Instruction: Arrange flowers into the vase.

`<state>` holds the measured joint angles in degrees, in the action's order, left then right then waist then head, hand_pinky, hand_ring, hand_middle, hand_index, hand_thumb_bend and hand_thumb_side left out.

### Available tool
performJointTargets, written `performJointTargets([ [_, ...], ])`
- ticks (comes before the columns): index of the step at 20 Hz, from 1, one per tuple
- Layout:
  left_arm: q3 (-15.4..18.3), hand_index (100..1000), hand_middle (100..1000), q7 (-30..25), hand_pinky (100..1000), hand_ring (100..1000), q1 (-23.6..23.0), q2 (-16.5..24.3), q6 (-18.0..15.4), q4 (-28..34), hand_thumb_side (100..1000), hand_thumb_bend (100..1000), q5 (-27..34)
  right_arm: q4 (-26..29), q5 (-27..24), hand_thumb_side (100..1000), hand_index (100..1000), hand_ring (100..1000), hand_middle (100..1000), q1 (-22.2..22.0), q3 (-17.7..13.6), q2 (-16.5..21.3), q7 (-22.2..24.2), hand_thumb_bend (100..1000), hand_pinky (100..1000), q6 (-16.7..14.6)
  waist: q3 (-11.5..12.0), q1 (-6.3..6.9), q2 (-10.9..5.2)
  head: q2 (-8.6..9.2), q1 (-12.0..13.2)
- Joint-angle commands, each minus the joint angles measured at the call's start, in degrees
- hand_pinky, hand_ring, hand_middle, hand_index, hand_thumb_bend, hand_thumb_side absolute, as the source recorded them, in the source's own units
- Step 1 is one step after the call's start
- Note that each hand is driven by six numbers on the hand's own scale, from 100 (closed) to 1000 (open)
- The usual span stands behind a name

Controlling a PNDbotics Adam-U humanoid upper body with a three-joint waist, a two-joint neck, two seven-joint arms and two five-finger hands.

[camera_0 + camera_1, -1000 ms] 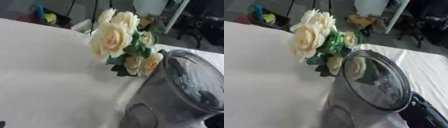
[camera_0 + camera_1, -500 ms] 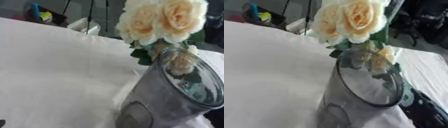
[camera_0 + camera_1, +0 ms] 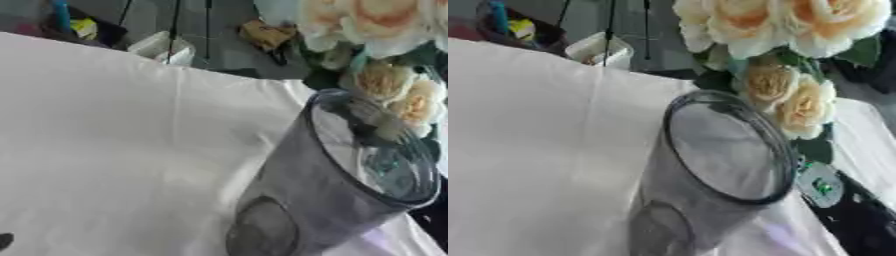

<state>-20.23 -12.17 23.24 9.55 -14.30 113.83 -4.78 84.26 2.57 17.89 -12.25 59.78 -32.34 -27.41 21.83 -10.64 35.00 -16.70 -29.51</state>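
Note:
A clear glass vase (image 3: 710, 175) fills the foreground, leaning with its mouth toward the upper right. A bunch of cream roses (image 3: 772, 30) with green leaves hangs just above and behind its rim, and the lower blooms (image 3: 794, 100) are at the rim's far edge. The stems and whatever holds the bunch are hidden. A black part of my right arm (image 3: 859, 225) with a silver disc (image 3: 820, 185) shows behind the vase at lower right, but the hand itself is hidden. A small dark tip (image 3: 4, 241) at the lower left edge may be my left hand.
A white cloth covers the table (image 3: 105, 140), with its far edge running from upper left to the right. Beyond it lie a dark floor, a white tub (image 3: 162, 47) and stand legs.
The rose bunch has moved right and up, from beside the vase's left to over its rim. The vase now shows a little more to the centre.

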Motion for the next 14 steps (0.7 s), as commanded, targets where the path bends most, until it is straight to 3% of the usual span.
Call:
performJointTargets([
  [1, 0.6, 835, 877, 0.2, 631, 728, -0.1, 0.8, 0.3, 0.8, 1000, 181, 0.6, 1.6, -4.9, 943, 167, 100, 100, -0.5, -1.7, 3.1, 1.2, 100, 100, 1.0, -0.7, 1.38, -4.59, -0.65, 0.8],
  [14, 1.6, 834, 874, 1.1, 631, 728, -1.8, 1.6, 1.2, 0.8, 1000, 189, 2.3, 6.4, -26.1, 952, 159, 100, 100, -5.5, -6.2, 5.6, 8.7, 100, 100, 4.5, -5.0, 2.59, -8.6, -3.03, 4.9],
])
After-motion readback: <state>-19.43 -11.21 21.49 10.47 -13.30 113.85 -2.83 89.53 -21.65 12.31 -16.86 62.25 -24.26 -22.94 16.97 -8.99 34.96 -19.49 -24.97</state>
